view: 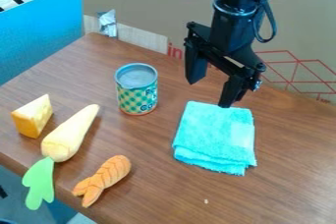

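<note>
Folded turquoise cloth point(215, 137); gripper point(209, 94), fingers apart, near its far edge; leftward: tin can point(136, 90), cheese wedge point(33, 116), toy parsnip point(68, 137), toy shrimp point(103, 179).

Turquoise cloth point(215, 137); green-checked can point(136, 98); brown table point(289, 179).

A turquoise cloth point(215, 137) lies folded on the table point(289, 183).

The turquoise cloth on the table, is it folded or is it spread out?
Folded. The turquoise cloth lies as a compact pad on the table, with stacked layers showing along its near edge.
</note>
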`<state>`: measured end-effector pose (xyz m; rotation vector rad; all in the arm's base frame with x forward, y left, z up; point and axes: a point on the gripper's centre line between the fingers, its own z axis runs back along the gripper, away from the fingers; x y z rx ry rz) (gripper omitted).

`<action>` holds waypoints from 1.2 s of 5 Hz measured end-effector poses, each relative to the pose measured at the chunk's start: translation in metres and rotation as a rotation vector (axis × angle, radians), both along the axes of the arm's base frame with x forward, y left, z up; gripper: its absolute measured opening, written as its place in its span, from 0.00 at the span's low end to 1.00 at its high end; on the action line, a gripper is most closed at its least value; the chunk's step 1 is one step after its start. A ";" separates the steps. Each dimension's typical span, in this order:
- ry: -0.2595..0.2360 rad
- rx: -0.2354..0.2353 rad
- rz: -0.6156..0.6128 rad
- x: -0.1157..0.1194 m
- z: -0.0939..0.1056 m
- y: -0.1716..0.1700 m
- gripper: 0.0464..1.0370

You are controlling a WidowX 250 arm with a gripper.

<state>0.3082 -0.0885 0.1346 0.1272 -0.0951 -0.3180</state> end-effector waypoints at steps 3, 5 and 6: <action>0.013 -0.077 -0.004 0.015 0.006 0.064 0.96; 0.051 -0.048 0.015 0.024 -0.009 0.096 0.96; 0.072 -0.011 0.041 0.027 -0.022 0.104 0.96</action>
